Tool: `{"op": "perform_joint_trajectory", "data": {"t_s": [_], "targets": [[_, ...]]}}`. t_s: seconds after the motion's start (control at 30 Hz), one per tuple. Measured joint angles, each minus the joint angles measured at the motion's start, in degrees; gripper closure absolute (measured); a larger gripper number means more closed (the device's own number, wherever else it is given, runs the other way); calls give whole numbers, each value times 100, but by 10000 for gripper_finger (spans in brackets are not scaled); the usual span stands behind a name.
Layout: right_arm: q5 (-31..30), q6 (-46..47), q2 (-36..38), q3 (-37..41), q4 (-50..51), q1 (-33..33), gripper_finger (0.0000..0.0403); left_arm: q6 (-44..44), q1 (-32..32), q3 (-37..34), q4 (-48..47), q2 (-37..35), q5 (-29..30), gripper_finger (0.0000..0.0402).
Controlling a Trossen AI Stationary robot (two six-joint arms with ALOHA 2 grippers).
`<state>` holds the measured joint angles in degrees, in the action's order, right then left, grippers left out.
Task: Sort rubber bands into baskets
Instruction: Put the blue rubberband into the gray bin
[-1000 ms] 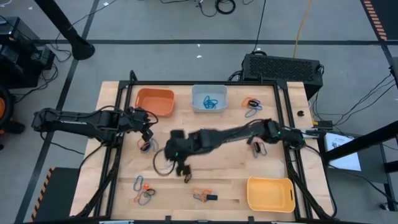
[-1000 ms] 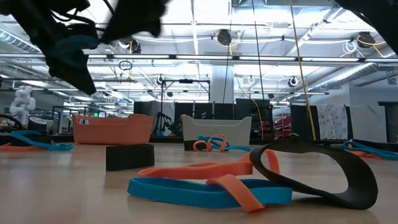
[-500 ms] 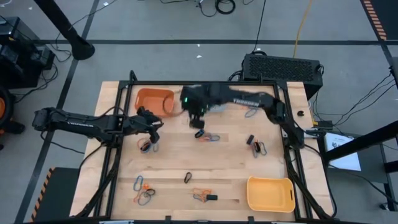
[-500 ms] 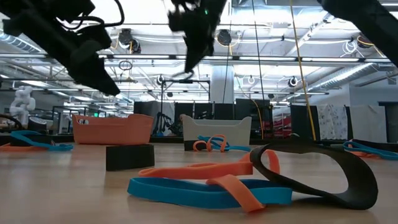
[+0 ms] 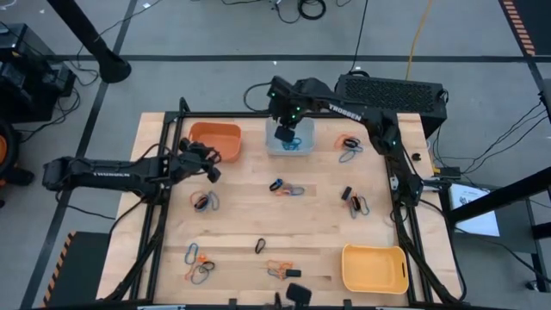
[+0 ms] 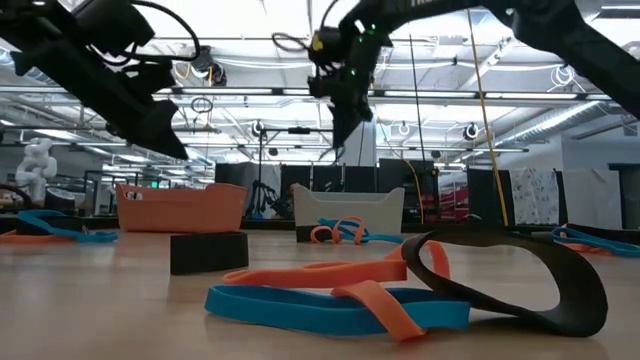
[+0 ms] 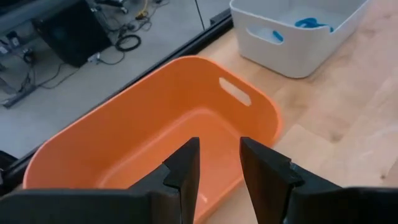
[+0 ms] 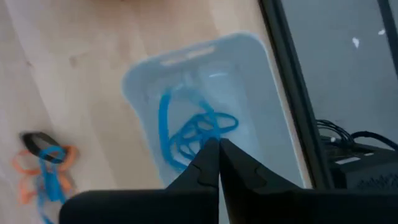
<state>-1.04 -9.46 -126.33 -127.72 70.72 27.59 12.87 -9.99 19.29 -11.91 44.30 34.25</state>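
Right gripper [image 5: 285, 132] is up over the pale blue-grey basket [image 5: 270, 145] at the tabletop's far edge, fingers pinched fully together; a blue rubber band hangs from their tips. Blue rubber bands [image 8: 189, 134] lie inside that basket. Left gripper [image 7: 219, 171] is held well above the table by the orange basket [image 5: 225, 136] near the far-left corner, jaws parted, nothing between them. Mixed rubber bands [image 5: 287, 188] are scattered mid-table; the yellow basket [image 5: 374, 268] is at the near-right corner.

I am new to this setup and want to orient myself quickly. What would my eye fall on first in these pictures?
First, the right gripper, shut, hanging over the pale basket at the table's far edge, which holds blue rubber bands. Next, the left gripper beside the orange basket, its fingers a little apart. Small clusters of rubber bands lie scattered on the wooden table, and a yellow basket sits at the near right corner.
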Motion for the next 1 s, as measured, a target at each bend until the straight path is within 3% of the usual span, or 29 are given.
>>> {"op": "perform_joint_trajectory", "data": {"t_s": [0.17,0.3,0.63,1.0], "targets": [[504,-400,3,573,-420,369,402,-169,-619,0,86,19,-662,278],[569,-696,-21,951,-597,570,402,-169,-956,0,99,19,-1183,278],[590,-917,-8,1224,-660,698,400,-484,-1037,0,553,19,-1952,278],[559,-729,-10,1224,-357,683,315,-914,-1037,477,786,19,-2124,278]]}}
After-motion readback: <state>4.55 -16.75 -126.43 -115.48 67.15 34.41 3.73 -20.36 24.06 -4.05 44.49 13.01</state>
